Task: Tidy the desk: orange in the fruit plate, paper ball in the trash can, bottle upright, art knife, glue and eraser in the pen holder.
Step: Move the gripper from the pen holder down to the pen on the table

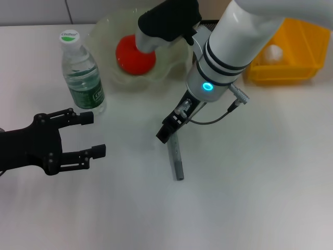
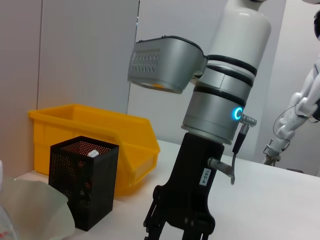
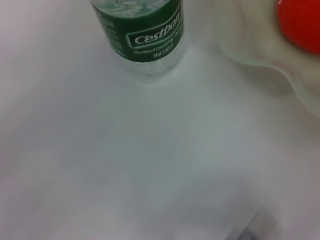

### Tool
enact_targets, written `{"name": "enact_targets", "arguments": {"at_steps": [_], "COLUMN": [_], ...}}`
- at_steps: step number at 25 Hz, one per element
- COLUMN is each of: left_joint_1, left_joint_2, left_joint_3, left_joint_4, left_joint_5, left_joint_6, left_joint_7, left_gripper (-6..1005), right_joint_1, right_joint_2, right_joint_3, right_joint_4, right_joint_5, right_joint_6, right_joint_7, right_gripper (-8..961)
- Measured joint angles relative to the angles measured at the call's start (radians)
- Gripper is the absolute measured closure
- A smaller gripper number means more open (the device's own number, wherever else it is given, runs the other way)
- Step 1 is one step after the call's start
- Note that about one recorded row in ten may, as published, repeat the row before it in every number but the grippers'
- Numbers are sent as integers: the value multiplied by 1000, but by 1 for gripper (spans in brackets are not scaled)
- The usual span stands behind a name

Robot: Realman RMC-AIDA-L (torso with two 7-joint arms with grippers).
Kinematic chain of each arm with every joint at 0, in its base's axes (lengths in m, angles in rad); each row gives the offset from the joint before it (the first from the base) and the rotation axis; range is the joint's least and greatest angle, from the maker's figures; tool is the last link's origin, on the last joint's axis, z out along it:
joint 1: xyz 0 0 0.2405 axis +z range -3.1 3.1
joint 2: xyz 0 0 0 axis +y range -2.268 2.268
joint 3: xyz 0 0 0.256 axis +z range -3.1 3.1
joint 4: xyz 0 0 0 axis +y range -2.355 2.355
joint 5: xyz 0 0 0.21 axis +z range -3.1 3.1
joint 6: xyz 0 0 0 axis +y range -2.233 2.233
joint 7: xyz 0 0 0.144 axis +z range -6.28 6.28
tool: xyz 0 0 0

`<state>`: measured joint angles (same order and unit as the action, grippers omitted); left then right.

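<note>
At worktop (image 1: 250,198) centre, slim grey art knife (image 1: 177,159) lay flat, top end hidden under right gripper (image 1: 167,130), grip unclear, left gripper (image 1: 92,134) at nine o'clock spread wide.

Head cam looked down over the whole desk. Left wrist cam sat low, facing sideways; right wrist cam hovered close, sharing the bottle (image 3: 145,35) with the head.

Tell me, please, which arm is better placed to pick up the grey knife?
Right: its claw hangs directly above the knife, while the left claw waits open beside the bottle.
</note>
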<state>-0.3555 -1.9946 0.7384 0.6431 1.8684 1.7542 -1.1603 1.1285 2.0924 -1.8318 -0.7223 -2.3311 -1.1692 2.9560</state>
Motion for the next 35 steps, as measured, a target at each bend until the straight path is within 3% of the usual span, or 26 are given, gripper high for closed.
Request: {"name": "enact_targets", "arguments": {"at_steps": [3, 24, 35], "left_joint_1": [0, -1, 0], "left_joint_2": [-5, -11, -10], "left_joint_3": [3, 4, 4], "left_joint_4": [-2, -2, -2], "left_joint_5": [0, 0, 0], "left_joint_6": [-5, -16, -18], "left_joint_7": [0, -6, -6], "left_gripper": [184, 185, 184], "right_joint_1": [2, 23, 39], "right_joint_2": [0, 0, 0], "right_joint_3": [-67, -130, -120], "right_joint_4": [4, 25, 49], "right_joint_5": [32, 43, 43], "right_joint_6": [33, 33, -11], "right_joint_7": [0, -1, -1], "right_gripper": [206, 236, 629]}}
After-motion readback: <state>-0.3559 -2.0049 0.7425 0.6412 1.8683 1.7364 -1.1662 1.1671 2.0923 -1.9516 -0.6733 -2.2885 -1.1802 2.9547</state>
